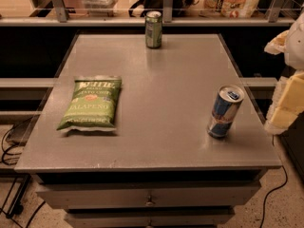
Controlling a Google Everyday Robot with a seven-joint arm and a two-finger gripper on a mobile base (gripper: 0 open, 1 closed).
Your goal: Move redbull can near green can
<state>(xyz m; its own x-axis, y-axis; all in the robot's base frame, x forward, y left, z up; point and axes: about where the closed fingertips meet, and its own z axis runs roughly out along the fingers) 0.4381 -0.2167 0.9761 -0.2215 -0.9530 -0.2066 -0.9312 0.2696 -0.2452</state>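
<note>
The gripper (287, 103), empty, though whether open or closed I cannot tell, is hovering at the redbull can's (225, 111) 3 o'clock; a mid-body grip is looking safest for carrying it toward the green can (153, 29) at 11 o'clock.

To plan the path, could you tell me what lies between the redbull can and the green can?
Nothing: only bare table separates redbull can and green can in the camera view. The gripper sits at the right edge.

The pincer (287, 106) hung just right of the worktop (161, 89), cut off by the right edge; small print on the chip bag (91, 103) was unreadable.
</note>
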